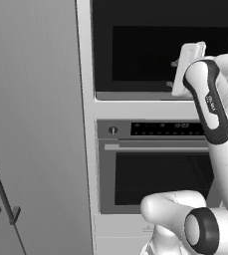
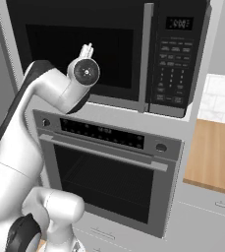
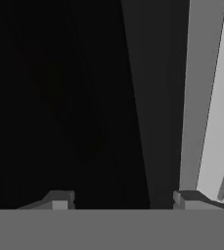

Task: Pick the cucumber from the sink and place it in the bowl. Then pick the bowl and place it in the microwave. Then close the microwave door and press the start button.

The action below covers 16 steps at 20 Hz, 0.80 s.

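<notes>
Gripper (image 3: pixel 118 200), jaws spread apart and grasping nothing, faces the black microwave door (image 2: pixel 79 49), which sits shut above the oven (image 2: pixel 104 172). Button panel (image 2: pixel 175 59) lies to the door's right; wooden counter (image 2: pixel 214 157) farther right.

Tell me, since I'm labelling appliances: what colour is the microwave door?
Black, with a dark glass window; the microwave door shows best in the right base view.

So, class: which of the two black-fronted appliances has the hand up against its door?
The microwave, the upper one; the hand is at its dark window, above the oven with the bar handle.
</notes>
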### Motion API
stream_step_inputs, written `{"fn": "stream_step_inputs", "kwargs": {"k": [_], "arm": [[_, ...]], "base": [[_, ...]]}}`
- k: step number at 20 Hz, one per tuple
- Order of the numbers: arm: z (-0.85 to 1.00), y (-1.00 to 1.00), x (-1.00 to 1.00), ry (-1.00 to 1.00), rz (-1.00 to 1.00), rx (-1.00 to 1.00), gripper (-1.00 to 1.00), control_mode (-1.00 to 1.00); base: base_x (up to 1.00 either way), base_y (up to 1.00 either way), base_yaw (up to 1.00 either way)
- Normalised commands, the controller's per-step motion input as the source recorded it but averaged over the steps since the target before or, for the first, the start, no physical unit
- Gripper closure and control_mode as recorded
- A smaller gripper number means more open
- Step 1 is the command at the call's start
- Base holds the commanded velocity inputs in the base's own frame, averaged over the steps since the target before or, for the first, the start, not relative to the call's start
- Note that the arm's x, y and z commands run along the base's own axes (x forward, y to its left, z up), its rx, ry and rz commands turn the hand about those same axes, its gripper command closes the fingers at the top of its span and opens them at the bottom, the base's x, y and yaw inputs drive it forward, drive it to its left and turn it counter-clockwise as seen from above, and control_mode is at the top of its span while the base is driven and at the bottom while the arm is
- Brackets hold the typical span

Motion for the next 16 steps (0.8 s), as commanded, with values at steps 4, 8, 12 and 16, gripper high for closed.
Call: {"fn": "stream_step_inputs", "kwargs": {"k": [4,8,12,16], "arm": [[0.0,0.0,0.49,0.0,0.05,0.02,-1.0,-1.0],[-0.16,-0.17,-0.3,-0.06,0.0,0.01,-1.0,-1.0],[-0.03,-0.72,-0.99,-0.16,0.0,0.04,-1.0,-1.0],[0.0,-0.9,-1.0,-0.1,0.0,0.03,-1.0,-1.0]], "base": [[0.0,0.0,0.0],[0.0,0.0,0.0],[0.0,0.0,0.0],[0.0,0.0,0.0]]}}
